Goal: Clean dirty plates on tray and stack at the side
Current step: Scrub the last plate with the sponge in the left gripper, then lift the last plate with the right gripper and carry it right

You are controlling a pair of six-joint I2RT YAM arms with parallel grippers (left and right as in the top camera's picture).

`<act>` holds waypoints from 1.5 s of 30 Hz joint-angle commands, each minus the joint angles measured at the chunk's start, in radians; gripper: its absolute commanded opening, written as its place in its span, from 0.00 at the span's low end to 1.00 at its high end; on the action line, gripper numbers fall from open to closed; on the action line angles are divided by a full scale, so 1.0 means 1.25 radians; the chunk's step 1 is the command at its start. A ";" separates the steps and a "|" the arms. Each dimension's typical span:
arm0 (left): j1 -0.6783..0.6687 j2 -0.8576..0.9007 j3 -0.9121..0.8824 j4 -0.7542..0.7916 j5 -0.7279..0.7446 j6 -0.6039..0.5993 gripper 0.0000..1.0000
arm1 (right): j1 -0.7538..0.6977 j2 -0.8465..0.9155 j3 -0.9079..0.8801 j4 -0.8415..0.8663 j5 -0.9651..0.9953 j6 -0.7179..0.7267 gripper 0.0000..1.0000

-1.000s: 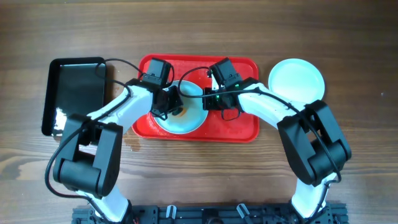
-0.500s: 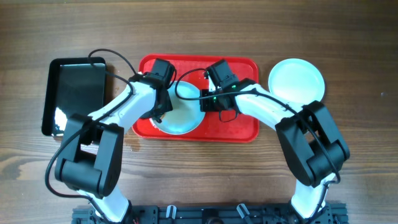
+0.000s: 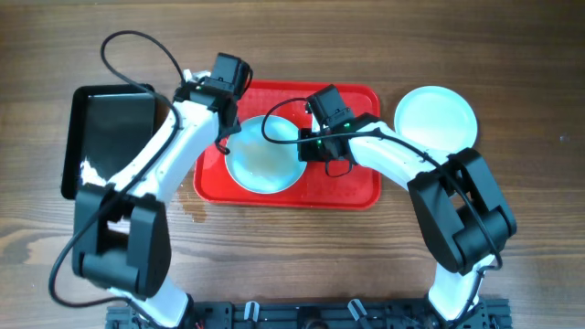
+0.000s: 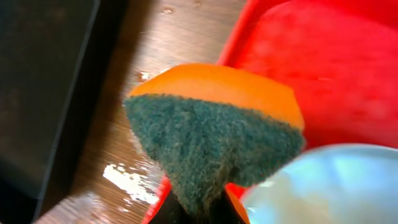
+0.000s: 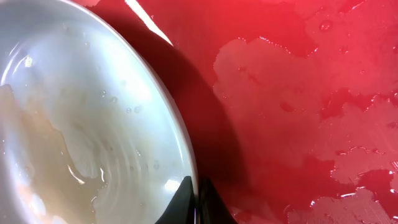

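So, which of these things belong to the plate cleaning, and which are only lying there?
Belong to the job: red tray; smeared plate on it, rim in right gripper; plate at the side; sponge in left gripper.
Only lying there: black tray; wet patch beside the red tray.

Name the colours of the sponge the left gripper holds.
Orange sponge with a dark green scouring face; best in left wrist view.

A glossy black tray [image 3: 110, 137] lies at the left of the wooden table [image 3: 292, 46]. An orange sponge [image 4: 214, 134] with a green scouring face hangs over a wet patch [image 4: 127, 180] on the wood.
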 commanded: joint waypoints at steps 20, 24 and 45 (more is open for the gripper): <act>-0.123 0.184 0.011 0.107 0.429 -0.002 0.04 | -0.005 0.024 -0.008 -0.021 0.045 0.003 0.04; -0.118 0.190 0.011 0.056 0.267 0.007 0.04 | -0.005 0.024 -0.008 -0.022 0.045 0.003 0.04; -0.092 -0.024 0.058 -0.062 0.015 -0.068 0.04 | -0.007 -0.011 0.017 -0.031 0.059 -0.001 0.04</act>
